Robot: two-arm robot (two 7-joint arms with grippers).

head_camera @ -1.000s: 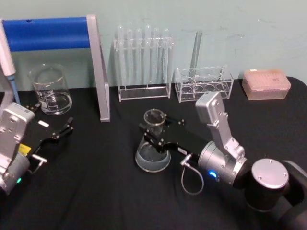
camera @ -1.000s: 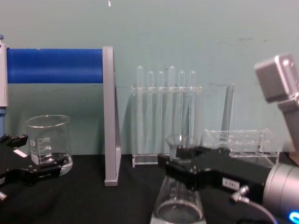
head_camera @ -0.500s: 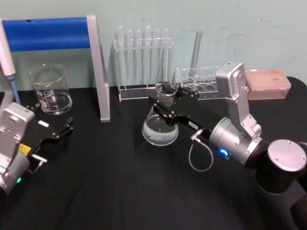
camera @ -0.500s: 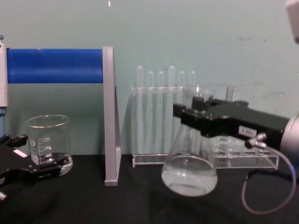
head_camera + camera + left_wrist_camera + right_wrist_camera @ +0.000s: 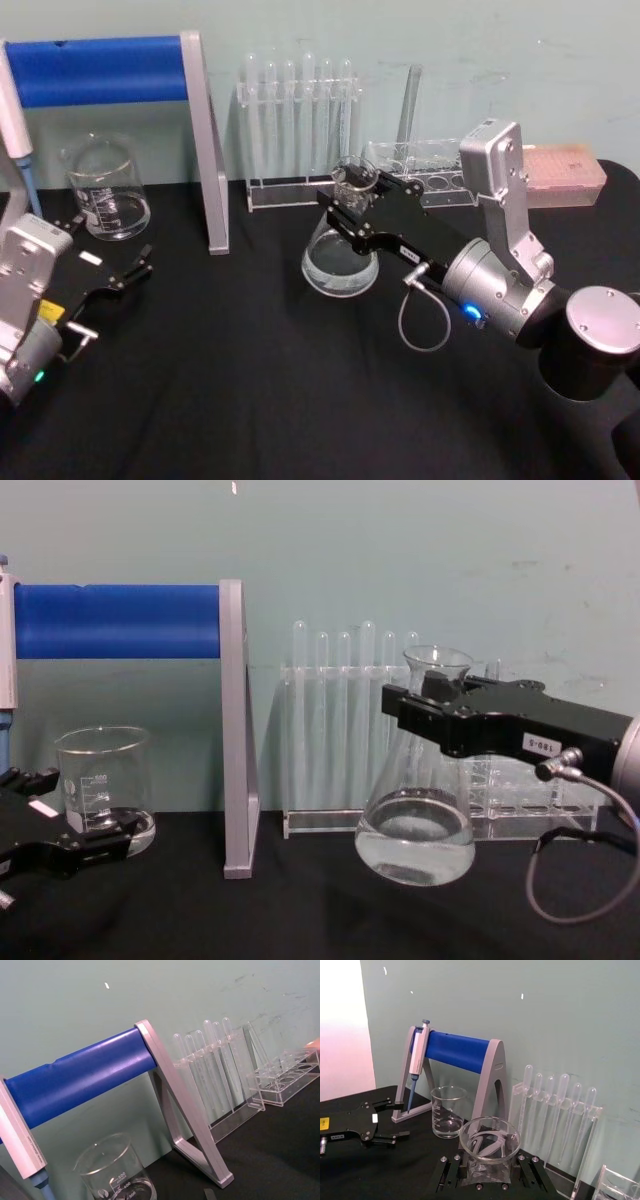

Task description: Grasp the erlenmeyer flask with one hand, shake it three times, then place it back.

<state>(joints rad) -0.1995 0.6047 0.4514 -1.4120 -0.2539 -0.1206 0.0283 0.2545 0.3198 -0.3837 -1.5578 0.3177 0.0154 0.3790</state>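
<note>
A glass beaker (image 5: pixel 105 188) was seen near the back left corner of the table (image 5: pixel 220 380), beneath the blue bar (image 5: pixel 95 70) of a grey stand (image 5: pixel 207 160), from which a pipette (image 5: pixel 15 125) was hung. Along the back edge a rack of test tubes (image 5: pixel 298 130) and a lower clear rack (image 5: pixel 425 175) were set side by side. A pink box (image 5: pixel 565 170) was placed at the back right corner.

The erlenmeyer flask (image 5: pixel 415 820) is smooth, glossy clear glass. The right gripper (image 5: pixel 432 708) clamped on its neck looks matt black, its arm (image 5: pixel 492 290) satin silver-grey metal. Beneath the gripper the table cover (image 5: pixel 250 380) is matt black; behind it, the test-tube rack (image 5: pixel 300 192) is clear shiny plastic
</note>
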